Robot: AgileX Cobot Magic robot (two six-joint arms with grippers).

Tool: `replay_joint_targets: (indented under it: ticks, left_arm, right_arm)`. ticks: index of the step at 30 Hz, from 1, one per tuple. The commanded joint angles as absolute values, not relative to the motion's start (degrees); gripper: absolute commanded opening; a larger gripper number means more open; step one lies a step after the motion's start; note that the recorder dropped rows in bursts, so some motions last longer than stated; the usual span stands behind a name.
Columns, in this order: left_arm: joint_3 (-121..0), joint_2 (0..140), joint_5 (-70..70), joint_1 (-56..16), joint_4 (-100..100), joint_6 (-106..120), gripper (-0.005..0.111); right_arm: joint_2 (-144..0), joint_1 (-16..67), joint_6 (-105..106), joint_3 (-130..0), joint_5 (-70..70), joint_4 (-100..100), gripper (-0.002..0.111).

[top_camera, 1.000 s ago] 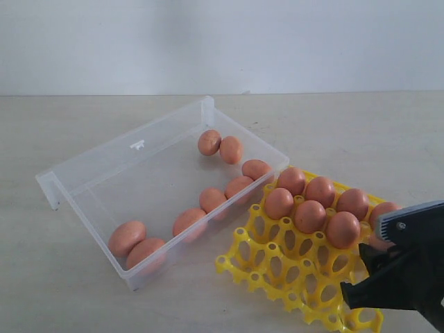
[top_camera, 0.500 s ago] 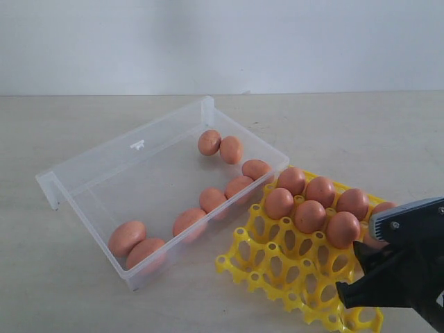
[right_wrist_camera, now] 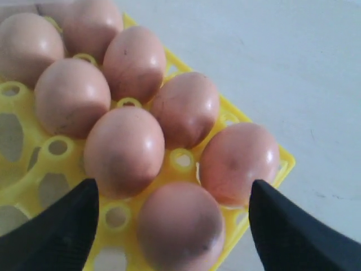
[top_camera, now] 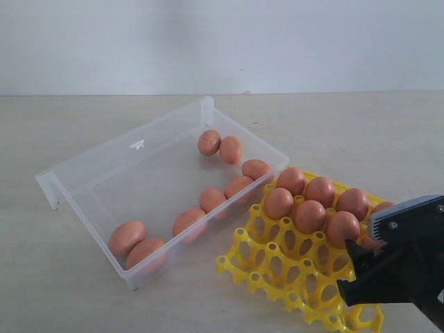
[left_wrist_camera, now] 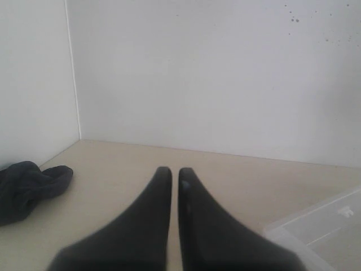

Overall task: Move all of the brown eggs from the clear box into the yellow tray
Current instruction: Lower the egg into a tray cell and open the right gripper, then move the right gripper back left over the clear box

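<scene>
Beige tabletop [top_camera: 62, 298] and a plain white wall frame the work area. On the right gripper [right_wrist_camera: 173, 192] the fingers [right_wrist_camera: 62, 231] stand spread wide and grip nothing. One egg [right_wrist_camera: 180, 226] sits in a tray [top_camera: 223, 264] cup between them, with a clear gap to each finger. It is the end egg of its row, on the side away from the box [top_camera: 104, 163].

Count in the tray: eight eggs, two rows of four.

Count in the box: eight eggs. Two touch near the far wall, four are strung along the wall next to the tray, and two touch in the near corner.

The box lies just beside the tray.

The left gripper [left_wrist_camera: 174, 175] has its fingers nearly together, a thin slit between them, nothing held. It sits above the tabletop, with a box corner and a dark cloth [left_wrist_camera: 28, 189] in its view.
</scene>
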State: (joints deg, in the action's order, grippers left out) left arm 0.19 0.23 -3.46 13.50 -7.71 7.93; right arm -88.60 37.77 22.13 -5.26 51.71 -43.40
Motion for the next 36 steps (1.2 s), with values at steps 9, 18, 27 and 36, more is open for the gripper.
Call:
replay_joint_targets:
  ticks: [9,18,27,36]
  left_arm:
    - [0.0,0.0,-3.0,13.5,-7.7,8.1,0.004]
    - [0.0,0.0,-3.0,13.5,-7.7,8.1,0.004]
    - [0.0,0.0,-3.1,13.5,-7.7,8.1,0.004]
    - [0.0,0.0,-3.1,13.5,-7.7,8.1,0.004]
  right_arm:
    - [-67.7,37.7,10.0,-7.0,70.0,-58.5,0.065]
    - [-64.7,37.7,19.0,-11.3,33.4,-38.4,0.005]
    - [-68.5,37.7,19.7,-26.5,9.7,-38.0,0.000]
    - [-84.2,37.8,23.3,-34.4,-12.2,-38.3,0.000]
